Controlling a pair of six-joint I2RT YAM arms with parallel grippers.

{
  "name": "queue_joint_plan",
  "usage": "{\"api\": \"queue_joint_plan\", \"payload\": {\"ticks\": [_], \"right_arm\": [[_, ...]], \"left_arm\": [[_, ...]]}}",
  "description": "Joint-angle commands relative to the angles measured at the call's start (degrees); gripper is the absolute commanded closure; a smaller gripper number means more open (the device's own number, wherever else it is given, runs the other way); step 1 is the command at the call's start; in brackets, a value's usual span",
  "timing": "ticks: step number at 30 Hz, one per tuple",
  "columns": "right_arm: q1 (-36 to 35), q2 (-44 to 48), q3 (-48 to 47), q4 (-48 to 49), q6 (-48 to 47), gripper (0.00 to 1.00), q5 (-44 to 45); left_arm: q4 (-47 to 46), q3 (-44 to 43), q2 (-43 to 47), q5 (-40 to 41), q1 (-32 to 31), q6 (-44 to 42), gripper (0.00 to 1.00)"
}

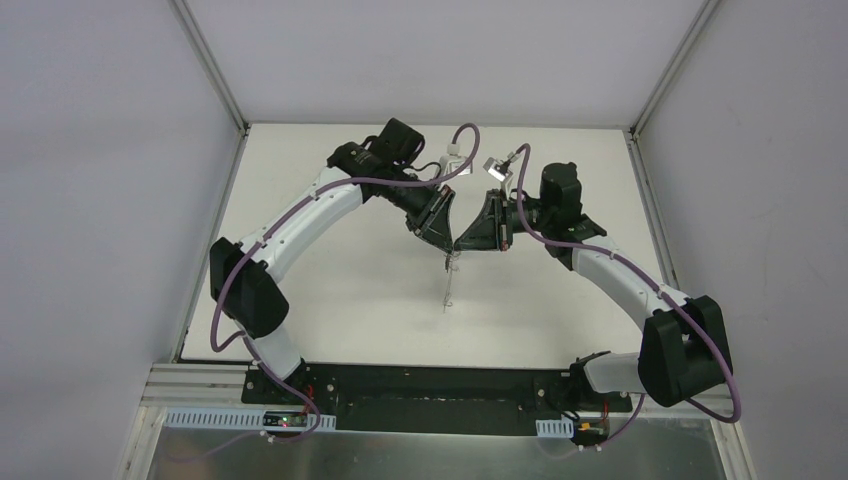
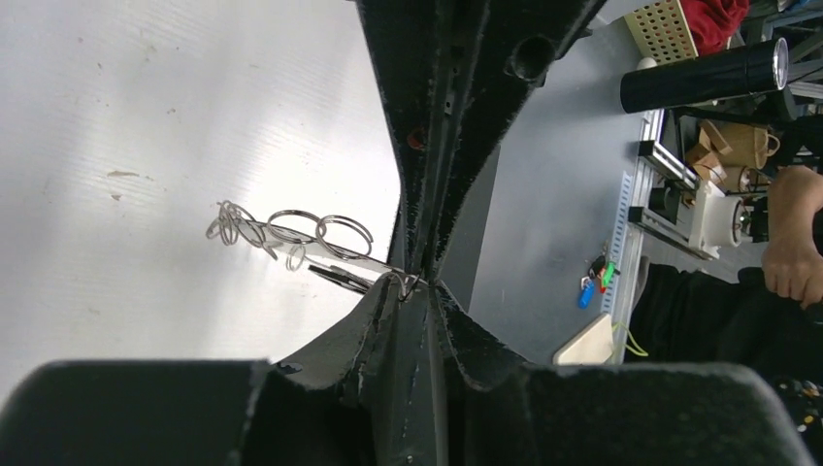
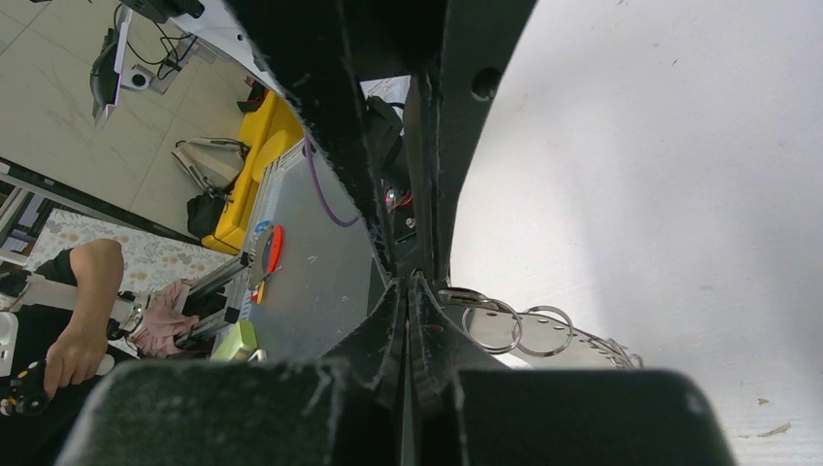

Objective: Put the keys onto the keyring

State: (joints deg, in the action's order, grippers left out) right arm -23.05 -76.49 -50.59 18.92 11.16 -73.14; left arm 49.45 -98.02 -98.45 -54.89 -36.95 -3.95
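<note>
Matte white table (image 1: pixel 330 290); thin wire keyring (image 1: pixel 449 285), round silvery rings (image 2: pixel 344 236) strung.

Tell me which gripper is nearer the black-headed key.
Left, narrowly: the key sits right beside the left gripper. The right gripper meets it from the opposite side, shut on the keyring.

Losing the four-o'clock end of the keyring (image 2: pixel 291 231) between black fingertips (image 2: pixel 383 306); showing overhead only as a thin, unreadable streak.

Thin wire keyring (image 1: pixel 450 282) w/ small silvery rings (image 2: pixel 291 231) dangles midair.
</note>
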Motion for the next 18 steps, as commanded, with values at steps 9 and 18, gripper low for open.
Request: {"api": "queue_joint_plan", "payload": {"ticks": [9, 18], "right_arm": [[1.3, 1.1, -2.1, 5.4, 4.5, 1.0, 0.0], [2.0, 0.4, -2.0, 7.2, 7.4, 1.0, 0.5]], "left_arm": [[-5.3, 6.1, 9.2, 2.2, 0.6, -10.5, 0.74], [-10.4, 9.7, 12.4, 9.1, 0.0, -14.8, 0.7]]}}
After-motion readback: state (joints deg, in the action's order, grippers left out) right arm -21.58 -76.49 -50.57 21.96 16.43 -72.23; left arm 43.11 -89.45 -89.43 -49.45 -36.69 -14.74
